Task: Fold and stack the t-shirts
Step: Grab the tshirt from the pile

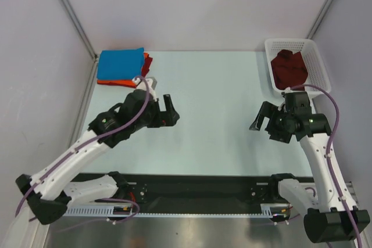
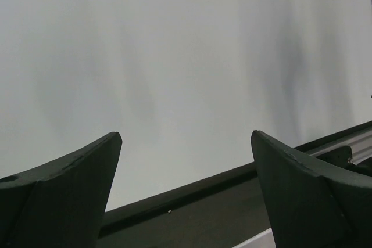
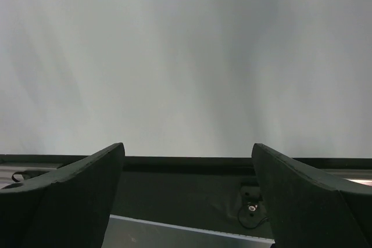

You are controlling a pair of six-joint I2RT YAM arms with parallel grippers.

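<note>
While both arms hung over the pale tabletop (image 1: 215, 94), neither carried anything. The left end effector (image 1: 170, 111) was poised left of centre, its two dark fingers (image 2: 75, 190) spread wide with only bare surface showing between them in the left wrist view (image 2: 186, 136). The right end effector (image 1: 257, 117) hovered on the right side, just in front of the basket (image 1: 318, 62), with its jaws likewise set wide apart. The right wrist view (image 3: 187, 146) showed bare tabletop and the dark rail (image 3: 186, 187) along the near edge between its fingers (image 3: 308, 196).

The blue t-shirt (image 1: 120, 64) lay folded flat at the far left corner of the tabletop. It sat on top of the orange-red t-shirt (image 1: 114, 82), whose edges showed along the near side and the right side of the blue one. This stack was just beyond the left arm's wrist, apart from the fingers.

The maroon t-shirt (image 1: 289, 68) was bunched, unfolded, inside the white mesh basket at the far right corner. It filled most of the basket's floor, and no finger touched it. Whether the right arm's body touched the basket's near rim could not be determined from the overhead view.
</note>
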